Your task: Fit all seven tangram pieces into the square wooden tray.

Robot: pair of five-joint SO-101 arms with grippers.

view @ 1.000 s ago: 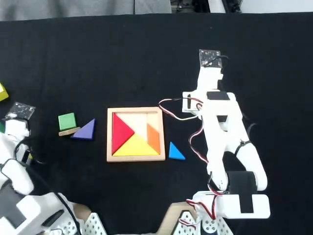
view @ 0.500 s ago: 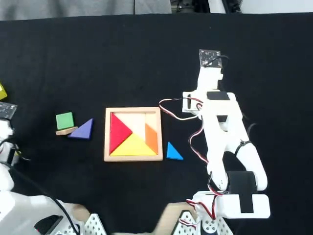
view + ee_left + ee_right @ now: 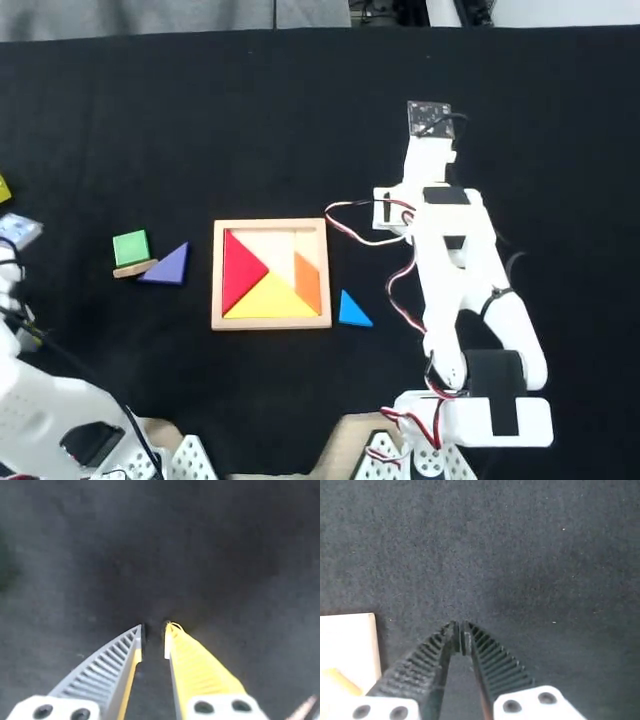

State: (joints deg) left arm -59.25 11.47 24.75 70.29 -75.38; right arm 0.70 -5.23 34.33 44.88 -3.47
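Observation:
The square wooden tray [image 3: 270, 225] lies mid-table and holds a red triangle [image 3: 243, 270], a yellow triangle [image 3: 272, 298] and an orange piece [image 3: 308, 282]. A blue triangle [image 3: 353, 310] lies just right of the tray. To the tray's left lie a purple triangle [image 3: 168, 266] and a green square [image 3: 131, 246] resting on a tan piece [image 3: 134, 269]. A yellow piece [image 3: 3, 188] shows at the far left edge. My left gripper [image 3: 154, 626] hangs slightly open over bare cloth, holding nothing. Shut and also holding nothing is my right gripper [image 3: 458, 627].
The left arm [image 3: 20, 300] stands at the table's left edge, and the right arm [image 3: 445, 250] is folded to the right of the tray. A pale flat corner [image 3: 347, 645] lies beside the right gripper. Black cloth covers the table.
The left arm has drawn back toward the left edge. The tray and the loose pieces now sit slightly farther left. The right arm has not moved.

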